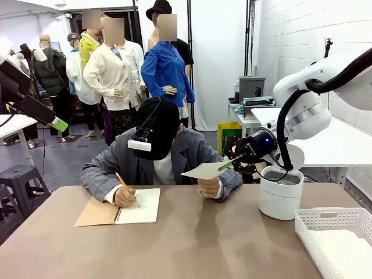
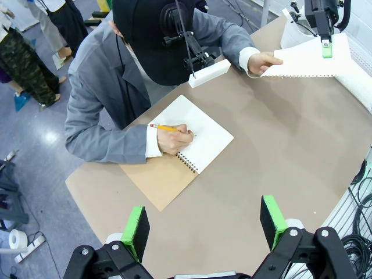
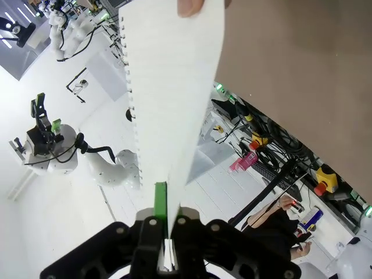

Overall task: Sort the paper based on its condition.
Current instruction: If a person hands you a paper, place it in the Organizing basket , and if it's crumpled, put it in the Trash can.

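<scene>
At far left, raised above the near edge of the table [image 1: 221,244]: left gripper [image 2: 204,224], green pads spread wide, nothing between them.

Below and beyond it, left of the table's middle: spiral notebook [image 2: 197,131] lying flat and open, brown cover folded out toward the left, white page up. On the page, a person's hand [image 2: 173,138] gripping an orange pencil [image 2: 163,128], tip on the sheet. Behind the notebook, at the far edge, the person in a grey jacket, leaning forward over the table, with a white device hanging below the head.

Right of the notebook, held up in the air off the table at the far side: the paper [image 1: 203,170], one white sheet with a perforated edge, roughly level. Pinched at its left end by the person's other hand [image 1: 208,187], thumb on top. Clamped at its right end by the right gripper [image 1: 229,164], jaws squeezed together with the sheet's edge between the green pads, seen plainly from the right wrist, where the paper [image 3: 168,87] runs up and away from the fingers.

Under the right arm, right of the middle: white round bin [image 1: 280,200], upright on the table, grey inside; contents too dark to tell.

At the near right corner: white lattice basket [image 1: 331,218], low-walled, floor plain white; hard to tell whether any sheet lies in it.
</scene>
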Controlling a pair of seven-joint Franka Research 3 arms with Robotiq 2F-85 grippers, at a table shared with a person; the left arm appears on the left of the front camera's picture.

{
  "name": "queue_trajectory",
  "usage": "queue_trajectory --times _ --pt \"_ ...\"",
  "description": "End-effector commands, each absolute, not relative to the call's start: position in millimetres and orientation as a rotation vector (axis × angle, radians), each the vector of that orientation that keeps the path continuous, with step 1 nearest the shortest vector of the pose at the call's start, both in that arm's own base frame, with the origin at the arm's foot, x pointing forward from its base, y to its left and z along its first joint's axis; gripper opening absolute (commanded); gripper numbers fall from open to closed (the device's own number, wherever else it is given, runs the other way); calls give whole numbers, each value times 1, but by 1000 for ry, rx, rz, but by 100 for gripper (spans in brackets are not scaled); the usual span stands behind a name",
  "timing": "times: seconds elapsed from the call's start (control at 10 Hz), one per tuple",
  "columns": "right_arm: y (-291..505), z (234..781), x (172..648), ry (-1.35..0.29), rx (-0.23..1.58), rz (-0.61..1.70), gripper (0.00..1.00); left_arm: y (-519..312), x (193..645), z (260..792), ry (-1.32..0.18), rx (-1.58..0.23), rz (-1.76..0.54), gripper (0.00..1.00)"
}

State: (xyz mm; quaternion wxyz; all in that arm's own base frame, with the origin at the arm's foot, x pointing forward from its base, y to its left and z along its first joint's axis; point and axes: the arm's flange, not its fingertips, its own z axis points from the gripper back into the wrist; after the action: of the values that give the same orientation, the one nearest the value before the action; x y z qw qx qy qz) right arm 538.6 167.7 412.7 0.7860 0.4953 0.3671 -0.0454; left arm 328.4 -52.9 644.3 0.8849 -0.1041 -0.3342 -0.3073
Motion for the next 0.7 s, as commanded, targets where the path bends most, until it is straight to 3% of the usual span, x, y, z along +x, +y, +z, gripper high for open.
queue_trajectory --times 0.0,0.6 --pt "171 412 537 804 1072 -102 0 -52 328 644 -696 -215 -642 100" --pt "172 431 531 768 1123 -7 0 -52 328 644 -696 -215 -642 100"
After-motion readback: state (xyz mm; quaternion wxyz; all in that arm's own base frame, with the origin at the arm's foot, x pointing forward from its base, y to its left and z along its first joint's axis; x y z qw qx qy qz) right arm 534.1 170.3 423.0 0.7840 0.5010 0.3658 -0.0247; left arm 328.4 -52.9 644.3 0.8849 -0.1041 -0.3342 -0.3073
